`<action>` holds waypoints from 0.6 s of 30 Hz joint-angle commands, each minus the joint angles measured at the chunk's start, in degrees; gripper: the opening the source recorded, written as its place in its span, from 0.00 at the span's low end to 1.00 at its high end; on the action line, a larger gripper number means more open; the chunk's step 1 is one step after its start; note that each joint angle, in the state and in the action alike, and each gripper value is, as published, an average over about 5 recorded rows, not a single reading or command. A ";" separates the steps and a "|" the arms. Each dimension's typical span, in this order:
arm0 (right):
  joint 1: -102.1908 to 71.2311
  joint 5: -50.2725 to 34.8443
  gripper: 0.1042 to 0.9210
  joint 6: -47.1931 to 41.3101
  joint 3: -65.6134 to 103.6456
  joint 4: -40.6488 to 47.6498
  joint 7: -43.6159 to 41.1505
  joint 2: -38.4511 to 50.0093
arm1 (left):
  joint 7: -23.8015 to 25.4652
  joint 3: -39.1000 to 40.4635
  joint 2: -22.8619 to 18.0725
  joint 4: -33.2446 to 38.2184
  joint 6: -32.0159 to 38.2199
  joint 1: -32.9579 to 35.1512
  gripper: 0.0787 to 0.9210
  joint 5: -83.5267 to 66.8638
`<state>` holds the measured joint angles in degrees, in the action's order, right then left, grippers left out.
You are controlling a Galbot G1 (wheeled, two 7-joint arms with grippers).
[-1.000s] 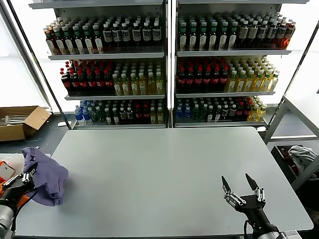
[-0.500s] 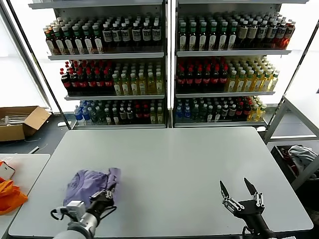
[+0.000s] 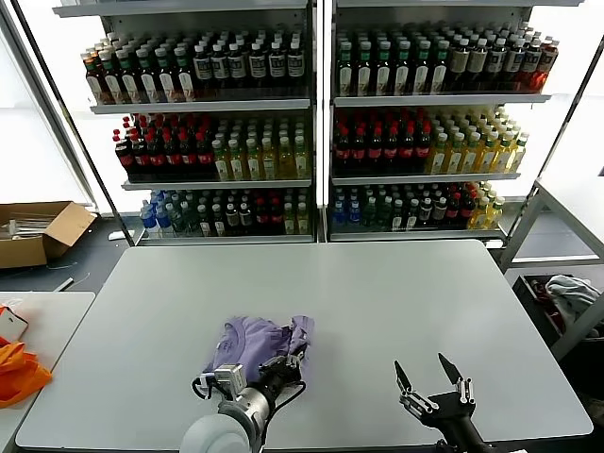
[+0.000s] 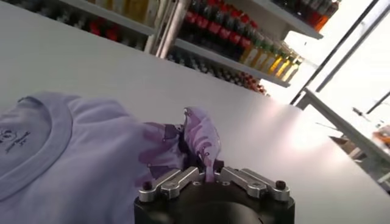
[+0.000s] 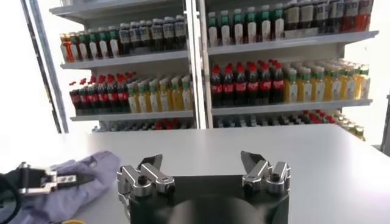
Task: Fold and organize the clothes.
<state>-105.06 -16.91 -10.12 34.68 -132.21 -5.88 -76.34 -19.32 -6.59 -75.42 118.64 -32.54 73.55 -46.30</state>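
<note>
Since the earlier frame the lavender T-shirt (image 3: 257, 342) has travelled from the table's (image 3: 377, 293) left edge to its front middle, dragged by our left gripper (image 3: 286, 366), which is pinched on a fold of the T-shirt. We judge this the laying-out step: lower the bunched fabric fully onto the table, release cleanly, then spread it flat before folding. Our right gripper (image 3: 425, 376) waits near the front right, jaws wide and empty.
</note>
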 commanded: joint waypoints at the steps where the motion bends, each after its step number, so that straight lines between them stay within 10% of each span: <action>1: 6.06 -2.99 0.88 -6.89 -8.54 3.25 5.98 2.05 | -2.92 1.59 -1.31 4.89 0.63 -1.55 0.13 -18.11; 18: 20.46 -13.53 0.88 -14.77 -25.05 12.73 19.64 -0.78 | 7.35 -19.30 5.84 13.29 2.70 6.32 0.72 -5.35</action>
<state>-92.29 -26.33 -21.05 19.86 -125.95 6.23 -75.03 -18.15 -15.84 -72.39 128.33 -30.96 76.21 -60.04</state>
